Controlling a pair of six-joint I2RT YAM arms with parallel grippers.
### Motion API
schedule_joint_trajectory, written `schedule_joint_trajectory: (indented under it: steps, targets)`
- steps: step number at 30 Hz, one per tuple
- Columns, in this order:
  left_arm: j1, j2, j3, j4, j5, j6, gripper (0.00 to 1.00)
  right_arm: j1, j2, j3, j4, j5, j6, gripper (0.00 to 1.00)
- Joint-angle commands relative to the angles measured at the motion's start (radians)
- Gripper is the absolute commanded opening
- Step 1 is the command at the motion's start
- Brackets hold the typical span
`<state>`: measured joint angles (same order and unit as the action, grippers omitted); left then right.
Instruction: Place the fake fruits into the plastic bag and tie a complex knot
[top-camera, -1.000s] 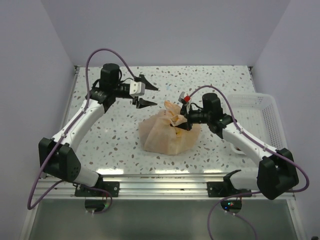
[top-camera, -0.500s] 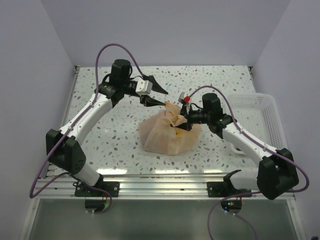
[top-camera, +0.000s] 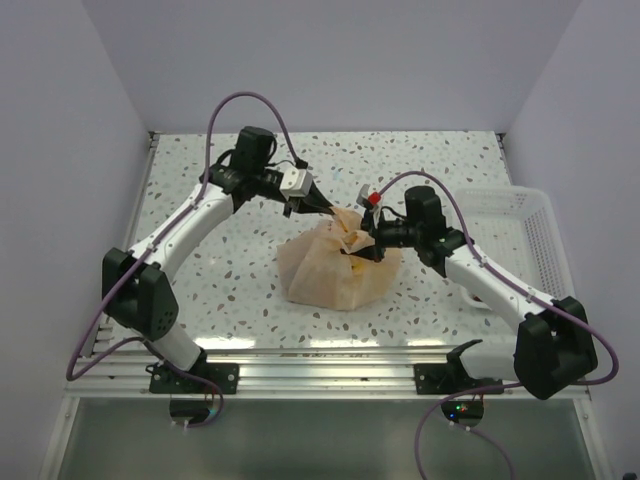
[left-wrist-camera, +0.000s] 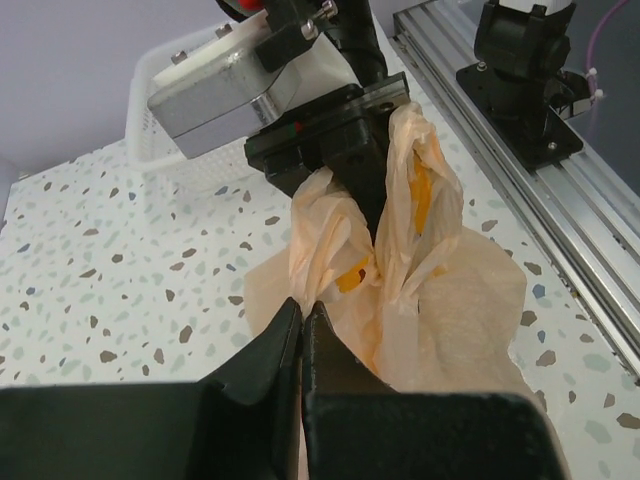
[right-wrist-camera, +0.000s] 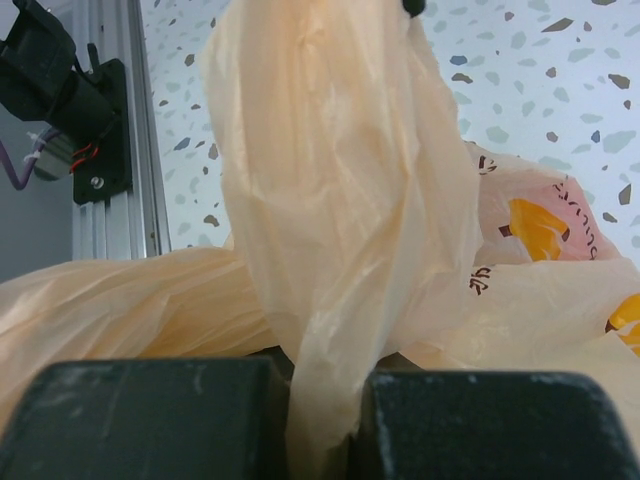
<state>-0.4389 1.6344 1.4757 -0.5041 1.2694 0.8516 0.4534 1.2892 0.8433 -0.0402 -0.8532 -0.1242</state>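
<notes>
Only illegible dark and yellow-orange print on the plastic bag (right-wrist-camera: 340, 220)

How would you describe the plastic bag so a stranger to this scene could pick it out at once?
Find the speckled table; near its middle lies the plastic bag. It is a crinkled, pale peach-orange mound with yellow-orange print, its top pinched by the left gripper and right gripper. Its neighbour, the white perforated basket at the right edge, is rigid.

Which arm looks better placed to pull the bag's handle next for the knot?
Probably the left: the left gripper is shut at the raised handle of the plastic bag, while the right gripper is clamped on the other, anchoring it.
</notes>
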Motion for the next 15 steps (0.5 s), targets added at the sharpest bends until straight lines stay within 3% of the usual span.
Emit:
schedule_joint_trajectory:
  steps: [1,4,8,12,15]
  targets:
    - [0.029,-0.045,-0.040,0.180,-0.014,-0.161,0.00,0.002,-0.013,0.040,-0.013,-0.023,-0.008,0.00]
    - [0.077,-0.071,-0.074,0.202,-0.053,-0.134,0.00,-0.005,-0.019,0.030,-0.012,-0.023,0.011,0.00]
    - [0.115,-0.096,-0.080,0.021,-0.097,-0.005,0.00,-0.024,-0.024,0.019,0.005,-0.027,0.050,0.02]
    - [0.127,-0.133,-0.120,0.038,-0.113,-0.031,0.00,-0.028,-0.027,0.013,0.016,-0.024,0.067,0.04]
    - [0.137,-0.160,-0.155,0.136,-0.150,-0.115,0.00,-0.030,-0.025,0.011,0.014,-0.021,0.067,0.07]
